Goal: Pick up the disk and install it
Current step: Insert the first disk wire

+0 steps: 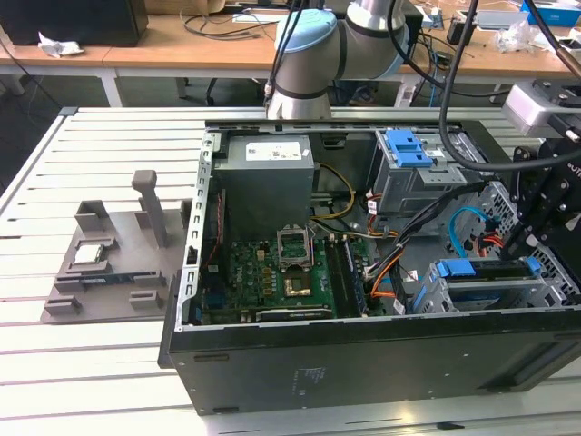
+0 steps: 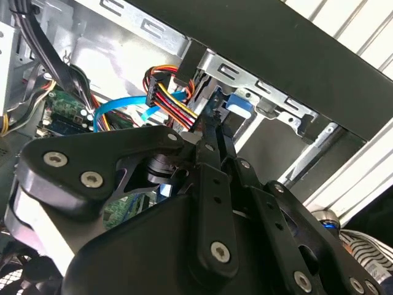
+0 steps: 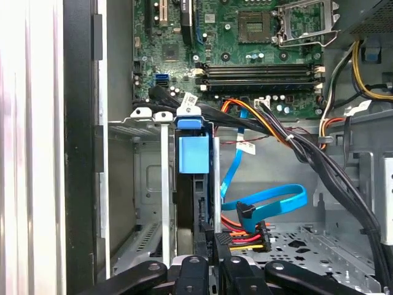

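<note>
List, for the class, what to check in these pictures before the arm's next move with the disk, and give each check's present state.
1. Case open, inside reachable: ok.
2. Disk in the cage slot: ok, it stands between the cage walls with its blue tab showing.
3. Disk pushed fully home: cannot tell.
4. Gripper lined up with the disk: ok, in the first wrist view it sits at the disk's near end.
5. Blue cable out of the slot: ok, it lies beside the disk.
6. Power plug free of the disk: cannot tell, it lies close to the disk's edge.
</note>
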{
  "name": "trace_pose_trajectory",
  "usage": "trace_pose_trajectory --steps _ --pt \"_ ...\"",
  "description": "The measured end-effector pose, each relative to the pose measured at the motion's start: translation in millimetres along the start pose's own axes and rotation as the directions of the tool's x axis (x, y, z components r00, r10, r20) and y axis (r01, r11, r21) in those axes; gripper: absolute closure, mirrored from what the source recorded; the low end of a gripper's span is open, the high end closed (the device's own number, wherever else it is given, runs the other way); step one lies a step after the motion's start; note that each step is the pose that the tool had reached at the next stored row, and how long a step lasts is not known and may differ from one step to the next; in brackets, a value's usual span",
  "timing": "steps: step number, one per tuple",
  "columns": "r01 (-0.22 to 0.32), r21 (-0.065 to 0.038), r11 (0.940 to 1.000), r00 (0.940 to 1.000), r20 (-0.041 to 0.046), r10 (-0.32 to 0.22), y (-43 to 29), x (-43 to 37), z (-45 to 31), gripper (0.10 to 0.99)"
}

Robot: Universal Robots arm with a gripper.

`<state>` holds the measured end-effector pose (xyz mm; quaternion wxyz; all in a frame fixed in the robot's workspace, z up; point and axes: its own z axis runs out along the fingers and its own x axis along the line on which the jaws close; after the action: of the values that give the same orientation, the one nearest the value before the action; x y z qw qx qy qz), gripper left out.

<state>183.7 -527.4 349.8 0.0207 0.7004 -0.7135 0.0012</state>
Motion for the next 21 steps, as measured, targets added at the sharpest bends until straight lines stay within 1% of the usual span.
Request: trace_pose_trajectory --steps 4,7,11,15,18,21 --pt "0.0 0.0 1.0 1.0 0.0012 0.0 0.1 3.9 1.4 0.922" --pt "0.0 0.0 1.0 1.0 0.0026 0.0 0.1 4.6 2.4 0.922" --pt "0.0 0.0 1.0 1.0 0.0071 0.0 0.1 4.6 3.0 0.922" --pt "0.0 0.0 1.0 0.9999 0.0155 0.0 0.5 4.6 4.3 0.922" --pt "0.001 0.0 1.0 0.9998 0.0178 -0.001 0.9 4.9 5.9 0.922" --pt "0.001 0.0 1.0 0.9998 0.0177 -0.001 0.8 6.2 7.4 0.922"
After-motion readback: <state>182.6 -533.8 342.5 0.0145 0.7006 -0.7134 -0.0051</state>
